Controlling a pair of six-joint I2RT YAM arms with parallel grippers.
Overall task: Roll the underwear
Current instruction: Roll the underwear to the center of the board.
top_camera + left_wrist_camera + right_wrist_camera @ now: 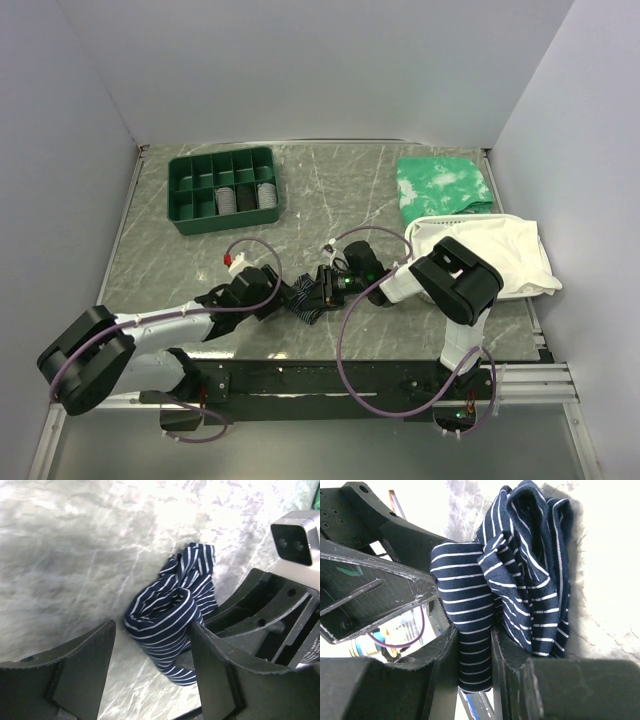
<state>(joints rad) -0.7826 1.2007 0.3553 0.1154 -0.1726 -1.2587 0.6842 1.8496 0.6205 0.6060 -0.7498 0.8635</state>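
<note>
With your right gripper (475, 647) pinching one fold of the small navy pinstriped fabric underwear (520, 580), which lies half-rolled on the grey marbled tabletop (200, 260) between both arms, close your wide-open, empty left gripper (150, 647) squarely around the bundle before turning it.

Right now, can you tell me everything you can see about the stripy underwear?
The underwear is soft, thin, dark navy fabric with fine white stripes. It is bunched into a loose, crumpled roll on the grey marbled table. The right gripper is shut on one fold, pinching it. The left gripper stands open around the bundle's near end, one finger apart from the cloth; whether the other touches it I cannot tell.
</note>
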